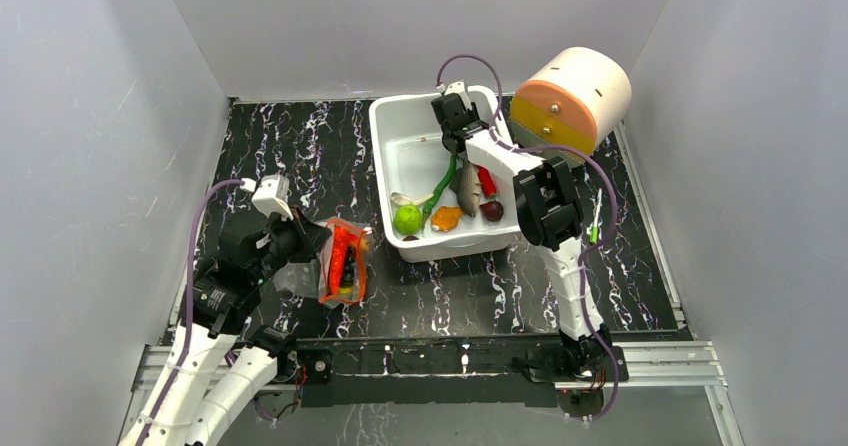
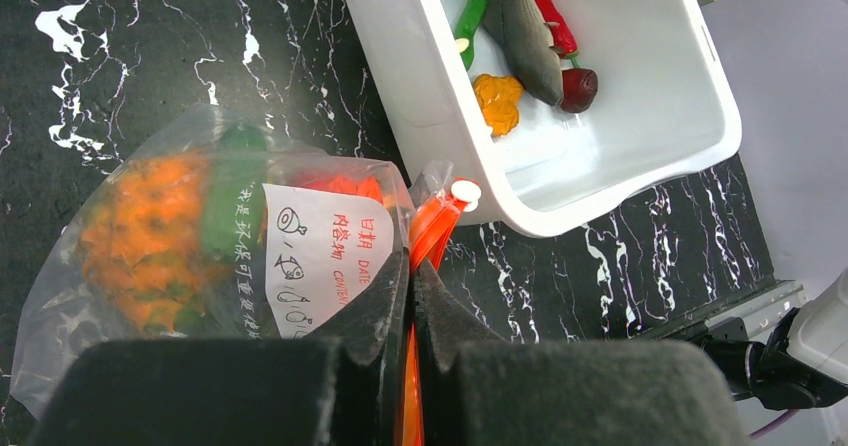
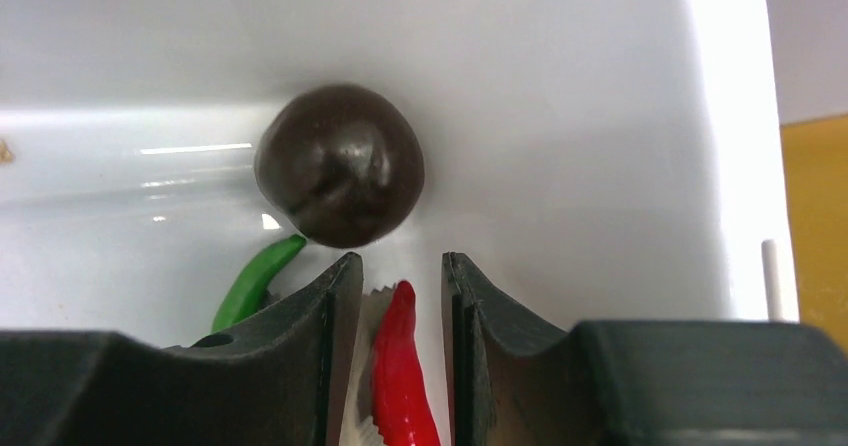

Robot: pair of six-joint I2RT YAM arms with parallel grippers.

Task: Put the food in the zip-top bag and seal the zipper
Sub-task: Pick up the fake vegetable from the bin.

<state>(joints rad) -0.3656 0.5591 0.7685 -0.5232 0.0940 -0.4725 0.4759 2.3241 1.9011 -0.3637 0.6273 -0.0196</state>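
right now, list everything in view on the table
black white-veined table: 1, black, under everything
white rectangular plastic bin: 1, white, table centre
round toy lime: 1, green, bin's near-left corner
lumpy orange toy: 1, orange, beside the lime
grey toy fish: 1, grey, bin middle
long green toy pod: 1, green, left of the fish
red toy chili: 1, red, right of the fish
dark glossy ball: 1, maroon, at chili's tip
clear floppy zip-top bag: 1, clear, left of bin, toys inside
red-orange zipper strip: 1, red-orange, bag mouth
cylinder: 1, cream, orange, yellow, right of the bin
left gripper: 1, black, shut on the zipper strip
right gripper: 1, black, partly open above the bin floor
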